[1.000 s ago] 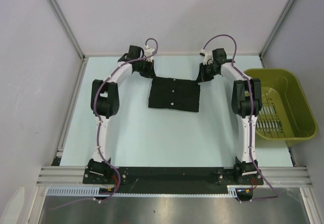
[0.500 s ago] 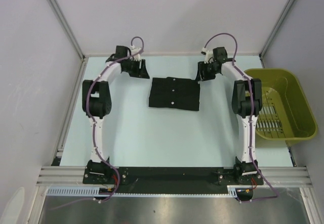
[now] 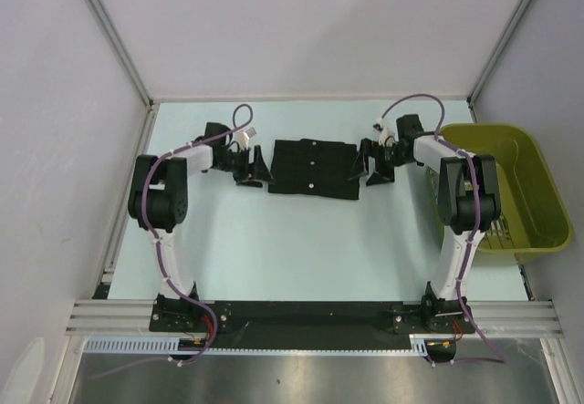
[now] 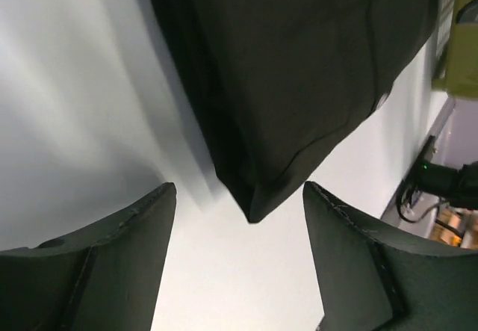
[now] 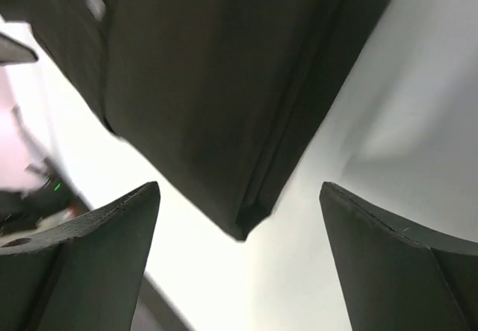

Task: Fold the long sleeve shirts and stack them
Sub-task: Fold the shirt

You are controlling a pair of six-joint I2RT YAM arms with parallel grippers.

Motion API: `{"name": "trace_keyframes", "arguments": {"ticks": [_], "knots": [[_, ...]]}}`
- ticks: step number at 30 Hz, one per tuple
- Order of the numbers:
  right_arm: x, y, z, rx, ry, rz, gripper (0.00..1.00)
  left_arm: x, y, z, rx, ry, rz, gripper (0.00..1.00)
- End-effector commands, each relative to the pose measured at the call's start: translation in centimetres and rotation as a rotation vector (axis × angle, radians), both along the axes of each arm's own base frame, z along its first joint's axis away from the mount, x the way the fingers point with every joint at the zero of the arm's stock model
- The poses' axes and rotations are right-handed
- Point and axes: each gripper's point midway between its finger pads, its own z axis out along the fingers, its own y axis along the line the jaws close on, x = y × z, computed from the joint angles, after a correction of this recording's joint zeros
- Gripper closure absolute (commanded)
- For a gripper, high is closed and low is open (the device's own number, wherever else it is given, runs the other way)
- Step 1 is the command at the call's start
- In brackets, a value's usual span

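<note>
Left gripper: one, jaws spread wide, holding nothing. It sits low, just beside the shirt bundle's left edge. In its wrist view, two dark fingers stand apart, with a fabric corner ahead of the gap.
Right gripper: one, jaws also wide and empty, just beside the bundle's right edge. Its fingers frame another fabric corner.
Table: one, pale.
Basket: one, olive-green plastic, at the table's right edge, well apart from the fabric.
Long sleeve shirts: one black folded rectangle, flat between both grippers at the far middle. How many shirts it contains cannot be told.
Pale dots: three on the fabric.
</note>
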Motion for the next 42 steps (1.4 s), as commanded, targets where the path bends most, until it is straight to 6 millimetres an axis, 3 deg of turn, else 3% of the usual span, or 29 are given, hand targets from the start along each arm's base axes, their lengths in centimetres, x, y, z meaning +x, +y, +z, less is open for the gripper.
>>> {"name": "trace_keyframes", "arguments": {"ticks": [1,4,5,6,8,9,11,13,19,21,23,24,25,27,29,30,31,33,35,36,37,38,42], "knots": [[-3.9,2.1,-0.2,0.113,0.107,0.047,0.08,-2.3,-2.1,1.5,-0.093,0.010,-0.059,0.27],[-4.7,2.8,-1.0,0.123,0.114,0.081,0.15,-3.4,-2.8,0.6,-0.114,0.018,-0.098,0.36],[-4.9,3.3,-1.7,0.115,0.122,0.096,0.19,-3.5,-2.8,0.5,-0.121,0.012,-0.100,0.50],[-4.9,3.5,-2.1,0.109,0.117,0.111,0.32,-3.8,-2.9,0.5,-0.128,0.018,-0.104,0.59],[-4.7,4.0,-2.7,0.098,0.111,0.127,0.46,-5.0,-2.7,0.3,-0.134,0.036,-0.110,0.81],[-4.7,4.1,-3.3,0.089,0.111,0.141,0.58,-5.6,-2.6,0.3,-0.136,0.035,-0.117,0.87],[-5.0,4.5,-3.4,0.087,0.111,0.167,0.71,-7.3,-2.1,0.6,-0.125,0.028,-0.116,1.00],[-6.1,5.1,-3.4,0.091,0.117,0.210,0.84,-9.1,-1.7,0.9,-0.120,0.031,-0.111,1.00],[-11.2,5.8,-3.1,0.115,0.192,0.318,1.00,-13.7,-0.3,0.2,-0.088,0.094,-0.092,1.00],[-12.3,5.4,-3.3,0.103,0.207,0.318,0.98,-14.3,0.1,0.0,-0.075,0.098,-0.088,1.00],[-12.4,4.6,-3.3,0.090,0.206,0.313,0.88,-14.2,0.7,-0.1,-0.061,0.090,-0.075,0.76],[-11.7,4.5,-2.7,0.091,0.188,0.315,0.67,-13.9,0.9,0.2,-0.059,0.077,-0.069,0.67],[-12.0,3.8,-2.4,0.081,0.222,0.308,0.60,-14.0,1.2,0.3,-0.054,0.075,-0.066,0.54],[-11.4,3.0,-1.4,0.066,0.189,0.331,0.46,-12.7,2.4,1.5,-0.037,-0.004,-0.049,0.46],[-9.1,2.1,0.4,0.051,0.130,0.312,0.40,-11.0,3.5,2.2,0.014,-0.083,-0.042,0.41],[-8.0,1.8,0.8,0.040,0.103,0.297,0.37,-9.2,3.6,3.3,0.026,-0.134,-0.045,0.39],[-5.6,1.7,2.1,0.022,0.033,0.281,0.36,-8.3,3.8,3.6,0.042,-0.150,-0.043,0.38],[-2.5,1.9,2.2,0.009,-0.019,0.243,0.36,-5.4,3.9,4.9,0.058,-0.204,-0.021,0.37],[0.9,2.4,3.6,0.002,-0.100,0.216,0.37,-3.7,3.8,4.1,0.059,-0.174,-0.010,0.37],[2.0,2.6,2.7,0.000,-0.095,0.206,0.37,-2.3,3.8,4.4,0.068,-0.189,0.001,0.37],[2.8,2.8,2.4,-0.008,-0.105,0.207,0.37,-1.9,3.9,3.4,0.072,-0.160,0.003,0.36],[3.9,3.6,3.1,-0.012,-0.144,0.216,0.37,-1.3,3.8,3.2,0.073,-0.158,0.007,0.36],[6.2,4.5,1.1,-0.009,-0.148,0.211,0.38,1.4,3.7,3.3,0.072,-0.186,0.010,0.35]]}}
